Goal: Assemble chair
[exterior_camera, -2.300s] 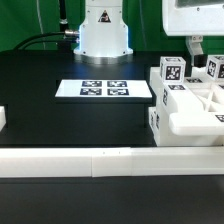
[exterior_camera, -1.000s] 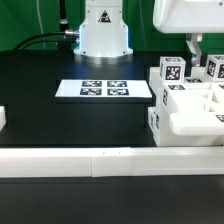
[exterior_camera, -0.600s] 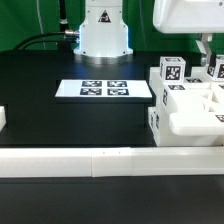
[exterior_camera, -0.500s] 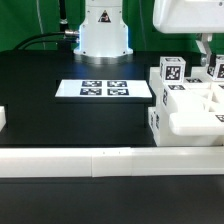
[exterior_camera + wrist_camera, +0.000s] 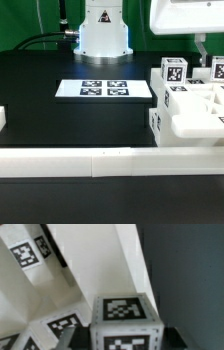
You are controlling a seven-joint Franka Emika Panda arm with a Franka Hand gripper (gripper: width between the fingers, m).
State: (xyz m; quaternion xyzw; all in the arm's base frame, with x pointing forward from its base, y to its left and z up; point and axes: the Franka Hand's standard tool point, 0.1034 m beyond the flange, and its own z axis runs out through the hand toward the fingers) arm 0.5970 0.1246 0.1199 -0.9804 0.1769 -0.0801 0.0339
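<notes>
The chair parts (image 5: 186, 110) are chunky white tagged pieces clustered at the exterior view's right. A square tagged post (image 5: 172, 72) stands upright among them. My gripper (image 5: 205, 48) hangs over the back of this cluster, with its dark fingers coming down on another tagged square post (image 5: 218, 68) at the frame's edge. In the wrist view that post (image 5: 125, 314) fills the gap between the two dark fingers (image 5: 72, 339), and the gripper (image 5: 125, 341) is shut on it. More tagged white pieces (image 5: 40, 280) lie beside it.
The marker board (image 5: 104, 89) lies flat on the black table at mid-frame. A long low white rail (image 5: 100, 160) runs along the front. The robot base (image 5: 105, 30) stands behind the board. A small white piece (image 5: 3, 118) shows at the exterior view's left edge.
The fingers have shifted toward the exterior view's right and closed on the rear tagged post. The hand still sits at the same height as before.
</notes>
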